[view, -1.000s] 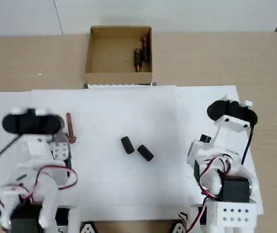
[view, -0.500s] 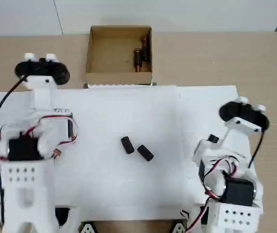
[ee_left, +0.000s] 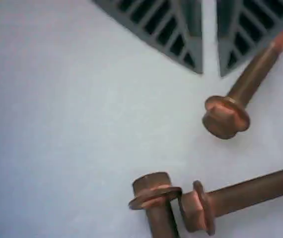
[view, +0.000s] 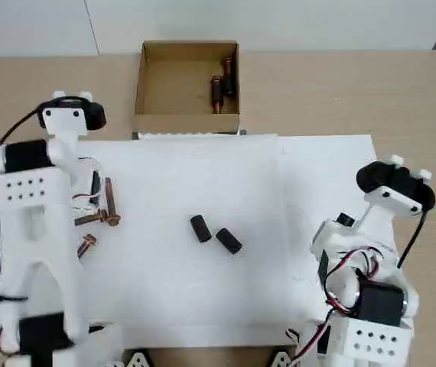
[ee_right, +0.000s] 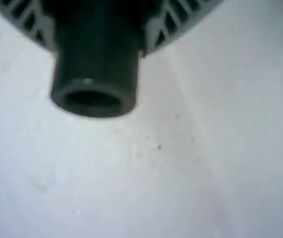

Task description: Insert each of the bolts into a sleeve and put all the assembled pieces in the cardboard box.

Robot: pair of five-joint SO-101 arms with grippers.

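Note:
Three copper bolts lie on the white sheet at the left: one long bolt [view: 109,202] [ee_left: 246,94], a second bolt [view: 88,219] [ee_left: 241,196] and a third bolt [view: 86,245] [ee_left: 154,203]. My left gripper [ee_left: 210,74] hangs just above them, slightly open with nothing held, its tips beside the long bolt's shaft. Two black sleeves [view: 200,228] [view: 229,241] lie mid-sheet. My right gripper [ee_right: 99,29] is shut on a third black sleeve [ee_right: 94,64] [view: 346,220], its hollow end over the sheet at the right.
The cardboard box [view: 151,84] stands beyond the sheet's far edge, with two assembled pieces [view: 222,80] along its right wall. The white sheet [view: 279,183] covers the tan table. Both arm bases sit at the near edge.
My left arm rose from a low pose and swung out, uncovering two more bolts beside the first. My right arm drifted slightly right and nearer, still holding its sleeve.

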